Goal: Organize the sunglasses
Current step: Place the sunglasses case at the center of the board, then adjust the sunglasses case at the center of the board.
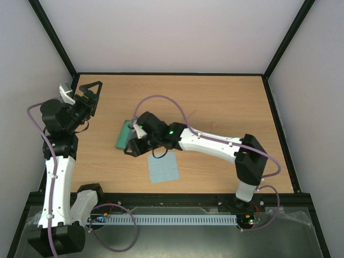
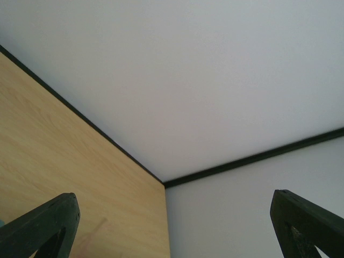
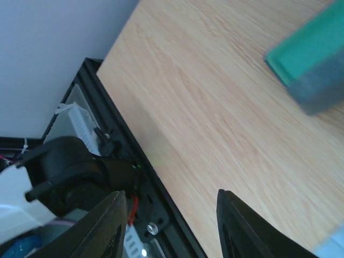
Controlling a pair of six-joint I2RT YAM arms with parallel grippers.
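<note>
The sunglasses do not show clearly. A faint pink streak [image 1: 213,124] lies on the table just behind my right forearm, and I cannot tell what it is. The oblong case [image 1: 123,134], teal and grey, sits left of centre and also shows in the right wrist view [image 3: 309,59]. My right gripper [image 1: 131,147] is open and empty just right of the case, low over bare wood [image 3: 172,215]. My left gripper [image 1: 90,86] is open and empty at the far left, raised and facing the back corner [image 2: 174,226].
A light blue square cloth [image 1: 163,170] lies flat near the front edge, just below my right gripper; its corner shows in the right wrist view [image 3: 336,248]. Black frame rails [image 1: 161,73] border the table. My left arm's base [image 3: 70,172] stands past the front rail.
</note>
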